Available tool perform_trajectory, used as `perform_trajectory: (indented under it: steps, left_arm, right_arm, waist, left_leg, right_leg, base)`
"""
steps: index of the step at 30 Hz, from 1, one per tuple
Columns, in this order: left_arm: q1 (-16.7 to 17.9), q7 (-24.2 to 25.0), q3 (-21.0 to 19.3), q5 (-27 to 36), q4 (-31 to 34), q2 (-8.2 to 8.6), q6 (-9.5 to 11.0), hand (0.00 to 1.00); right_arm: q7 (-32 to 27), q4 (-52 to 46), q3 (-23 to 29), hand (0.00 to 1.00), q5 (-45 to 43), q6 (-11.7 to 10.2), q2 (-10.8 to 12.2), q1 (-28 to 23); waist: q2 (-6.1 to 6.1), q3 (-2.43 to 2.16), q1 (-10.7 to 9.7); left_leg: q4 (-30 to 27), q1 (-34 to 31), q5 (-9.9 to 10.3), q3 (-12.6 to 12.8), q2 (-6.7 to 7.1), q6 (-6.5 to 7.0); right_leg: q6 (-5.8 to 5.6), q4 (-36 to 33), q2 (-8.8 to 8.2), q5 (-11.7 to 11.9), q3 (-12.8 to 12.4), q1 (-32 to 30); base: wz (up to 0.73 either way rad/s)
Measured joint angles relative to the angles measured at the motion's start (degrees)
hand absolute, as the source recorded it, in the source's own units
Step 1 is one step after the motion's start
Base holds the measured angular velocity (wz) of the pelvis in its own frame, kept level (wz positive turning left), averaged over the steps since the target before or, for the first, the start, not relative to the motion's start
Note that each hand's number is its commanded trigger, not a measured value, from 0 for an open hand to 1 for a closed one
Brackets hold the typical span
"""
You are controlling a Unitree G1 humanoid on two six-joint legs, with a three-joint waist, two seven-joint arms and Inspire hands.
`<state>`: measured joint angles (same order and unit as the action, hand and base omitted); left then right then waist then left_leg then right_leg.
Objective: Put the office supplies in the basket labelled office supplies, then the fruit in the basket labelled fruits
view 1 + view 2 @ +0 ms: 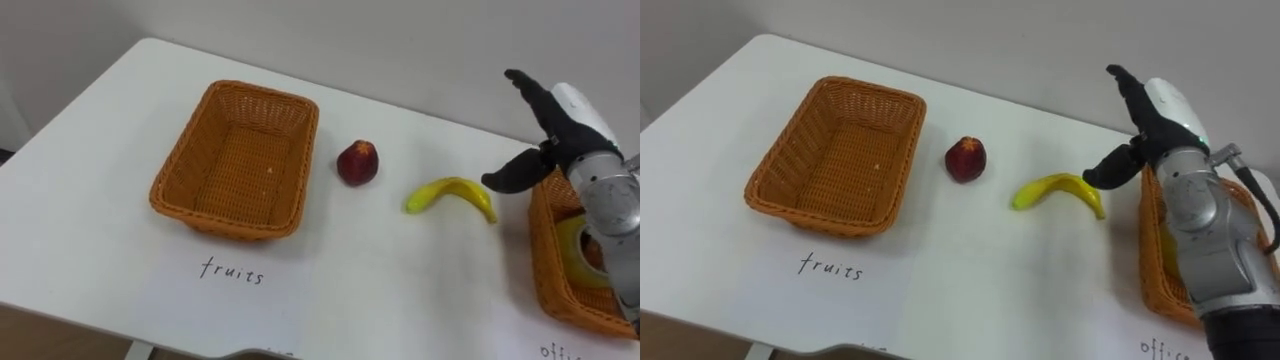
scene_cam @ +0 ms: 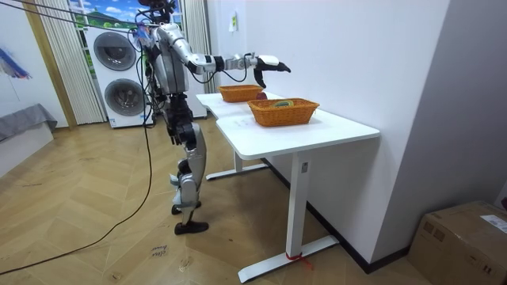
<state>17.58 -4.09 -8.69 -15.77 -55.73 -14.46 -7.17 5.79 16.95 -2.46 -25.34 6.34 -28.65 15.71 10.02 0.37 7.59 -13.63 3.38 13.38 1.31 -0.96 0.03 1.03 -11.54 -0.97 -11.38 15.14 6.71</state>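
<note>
Picking fruit: hovering with the right hand (image 1: pixel 570 125) just right of the banana (image 1: pixel 452 194) lying on the tabletop (image 1: pixel 90 260), fingers (image 1: pixel 528 88) spread apart, empty. Next, likely: lower, clamp it, carry well left into the fruit basket (image 1: pixel 162 190).

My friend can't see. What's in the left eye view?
The robot's right hand, fingers open, hovers over a white table beside a banana. A red fruit lies between the banana and a basket; a second basket sits at the right.
</note>
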Motion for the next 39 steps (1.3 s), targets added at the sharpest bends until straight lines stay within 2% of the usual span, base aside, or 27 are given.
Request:
perform_trajectory:
  steps: [10, 14, 22, 25, 28, 30, 39]
  left_arm:
    - [-0.24, -0.41, 0.43, 0.02, 0.00, -0.23, -0.21, 0.00]
    - [-0.51, -1.13, 1.05, 0.39, 0.10, -0.19, -0.36, 0.00]
    - [-1.10, -1.94, 2.79, 0.56, 0.10, -0.22, -0.37, 0.00]
    - [-1.72, -1.94, 2.92, 0.54, 0.09, -0.23, -0.42, 0.00]
    - [-3.75, -1.89, 3.42, 0.58, 0.10, -0.30, -0.50, 0.00]
    - [-4.83, -1.87, 3.52, 0.56, 0.07, -0.29, -0.51, 0.00]
    - [-5.37, -1.64, 5.66, 0.60, -0.12, -0.86, -0.95, 0.00]
  right_arm:
    - [0.42, 0.88, -2.10, 0.00, -0.23, 0.21, -0.08, 0.02]
    - [0.28, 3.24, -5.22, 0.00, -1.83, 0.72, -0.10, 0.07]
    - [-0.31, 8.09, -6.05, 0.00, -2.46, 1.22, -0.10, 0.77]
    - [-0.97, 9.97, -7.83, 0.00, -2.47, 1.30, -0.10, 1.79]
    - [-1.96, 12.89, -10.68, 0.00, -2.46, 1.27, -0.10, 4.25]
    - [-2.03, 15.07, -12.61, 0.00, -2.47, 1.21, -0.10, 5.72]
    - [-3.29, 21.43, -14.22, 0.00, -2.46, 0.90, -0.15, 10.46]
  waist:
    - [-0.18, 0.02, 0.73]
    - [-0.28, 0.03, 1.69]
    - [-0.32, 0.08, 3.34]
    - [-0.32, 0.08, 3.73]
    - [-0.29, 0.12, 3.98]
    - [-0.36, 0.21, 5.05]
    - [-0.34, 0.30, 5.42]
  left_leg:
    - [-0.04, -0.06, -0.02, -0.64, 0.04, -0.04]
    - [-0.08, -0.35, -0.02, -1.14, 0.17, -0.03]
    - [-0.18, -2.14, -0.43, -2.23, 0.78, 0.19]
    - [-0.79, -3.53, -0.45, -2.73, 0.85, 0.19]
    - [-1.81, -5.86, -0.48, -3.15, 0.80, 0.13]
    - [-1.99, -6.77, -0.57, -3.15, 0.83, 0.15]
    - [-2.06, -6.88, -0.68, -3.23, 0.87, 0.14]
  right_leg:
    - [0.00, 0.01, -0.03, 0.00, 0.76, 0.25]
    - [0.00, 0.04, -0.07, 0.00, 0.82, 0.10]
    - [-0.01, 0.47, -0.58, 0.00, 2.77, -0.77]
    - [-0.02, 0.79, -0.68, 0.00, 3.79, -1.36]
    - [0.10, 0.74, -0.60, 0.07, 4.00, -3.16]
    - [0.17, 0.66, -0.63, 0.12, 3.96, -4.04]
    - [0.16, 0.77, -0.68, 0.12, 4.09, -4.57]
  base:
    - [0.03]
    - [0.01]
    - [0.10]
    - [0.13]
    - [0.06]
    - [0.00]
    - [0.00]
